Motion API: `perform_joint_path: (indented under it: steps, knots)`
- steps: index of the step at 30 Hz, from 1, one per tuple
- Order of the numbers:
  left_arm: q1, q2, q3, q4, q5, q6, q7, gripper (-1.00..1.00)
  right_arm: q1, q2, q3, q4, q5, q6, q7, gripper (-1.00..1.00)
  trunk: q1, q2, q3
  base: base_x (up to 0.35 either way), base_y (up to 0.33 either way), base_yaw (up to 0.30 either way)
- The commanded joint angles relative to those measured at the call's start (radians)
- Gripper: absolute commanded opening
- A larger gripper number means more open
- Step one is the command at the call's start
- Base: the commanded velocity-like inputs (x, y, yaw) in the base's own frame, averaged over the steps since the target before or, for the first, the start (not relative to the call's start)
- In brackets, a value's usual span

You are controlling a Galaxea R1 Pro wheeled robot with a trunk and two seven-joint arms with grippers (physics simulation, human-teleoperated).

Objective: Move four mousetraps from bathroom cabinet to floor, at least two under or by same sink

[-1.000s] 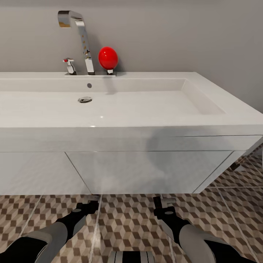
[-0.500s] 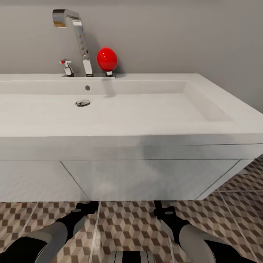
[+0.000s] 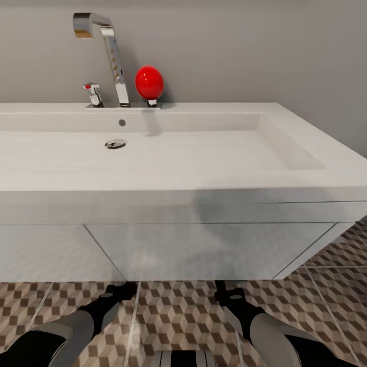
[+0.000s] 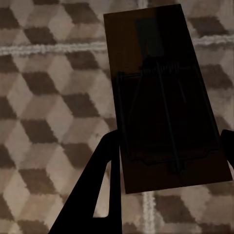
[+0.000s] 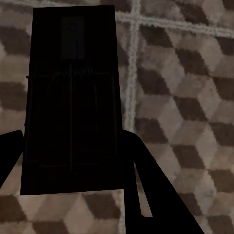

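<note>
Two mousetraps show, each dark in the shadow under the vanity. In the left wrist view one mousetrap (image 4: 156, 97) lies lengthwise between the fingers of my left gripper (image 4: 168, 151), which is shut on its near end above the bathroom floor (image 4: 44, 107). The right wrist view has the other mousetrap (image 5: 73, 97) held the same way by my right gripper (image 5: 70, 151). From the head, the left gripper (image 3: 124, 288) and right gripper (image 3: 224, 291) reach low under the front of the bathroom sink (image 3: 168, 153). The cabinet is in view.
A tall chrome tap (image 3: 109, 56) and a red egg-shaped object (image 3: 149, 82) stand at the back of the basin. The white vanity unit (image 3: 204, 250) hangs just above my grippers. Patterned floor (image 3: 331, 270) stretches away to the right of the vanity.
The head view has closed in on the sink since a second ago, so the camera moved forward. Both arms keep their places in the picture, and nothing has shifted in the last half second.
</note>
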State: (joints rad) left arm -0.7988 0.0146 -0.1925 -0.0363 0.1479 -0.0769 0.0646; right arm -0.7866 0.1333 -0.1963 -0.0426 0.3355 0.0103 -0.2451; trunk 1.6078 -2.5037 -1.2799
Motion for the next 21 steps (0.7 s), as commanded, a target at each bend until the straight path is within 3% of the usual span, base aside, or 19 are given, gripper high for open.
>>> perform_joint_path:
  steps: [1, 21]
  knots:
    - [0.0, 0.0, -0.009, 0.007, 0.009, -0.003, 0.003, -1.0, 0.0, 0.001, -0.008, 0.0, 0.008, 0.0, -0.005, -1.0, 0.0, 0.0, -0.001, 0.0, 0.0, 0.0]
    - [0.0, 0.0, -0.008, 0.03, 0.009, -0.003, 0.001, -1.0, 0.0, 0.003, -0.008, 0.007, 0.008, 0.0, -0.005, -1.0, 0.0, 0.0, -0.001, 0.0, 0.0, 0.0]
